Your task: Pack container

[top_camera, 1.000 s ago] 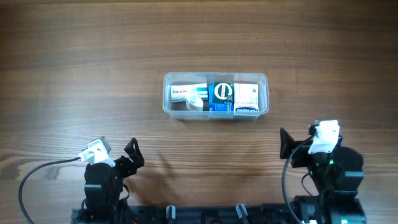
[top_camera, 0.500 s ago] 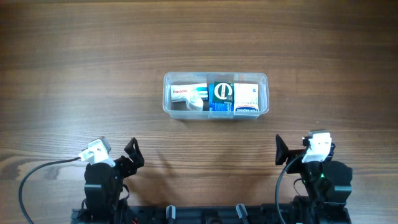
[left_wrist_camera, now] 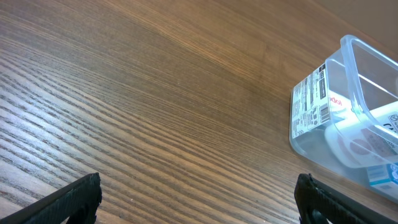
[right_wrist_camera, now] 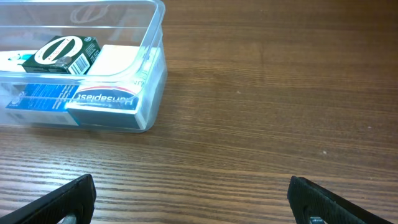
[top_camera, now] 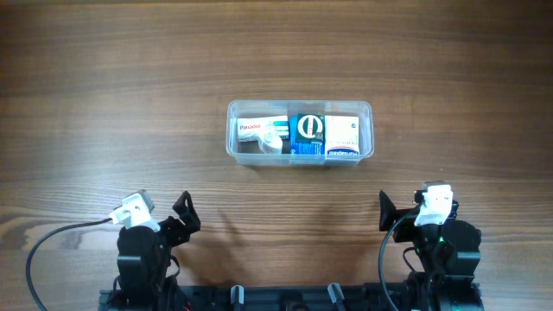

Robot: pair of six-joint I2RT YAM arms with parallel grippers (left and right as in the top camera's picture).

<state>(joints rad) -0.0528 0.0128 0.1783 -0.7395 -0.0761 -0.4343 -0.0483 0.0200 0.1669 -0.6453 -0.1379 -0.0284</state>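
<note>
left arm (top_camera: 143, 255), right arm (top_camera: 441, 250) tucked low, jaws wide.

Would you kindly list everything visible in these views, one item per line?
table: one, brown wood grain, under everything
container: one, clear plastic, centre of the table
Panadol box: one, white with red lettering, left end of the container
small white item: one, white, inside next to the Panadol box; too unclear to identify
dark box: one, dark with a white round logo, middle of the container
Hansaplast box: one, white and blue, right end of the container
left gripper: one, black, open and empty, near edge, left of the container
right gripper: one, black, open and empty, near edge, right of the container
</note>
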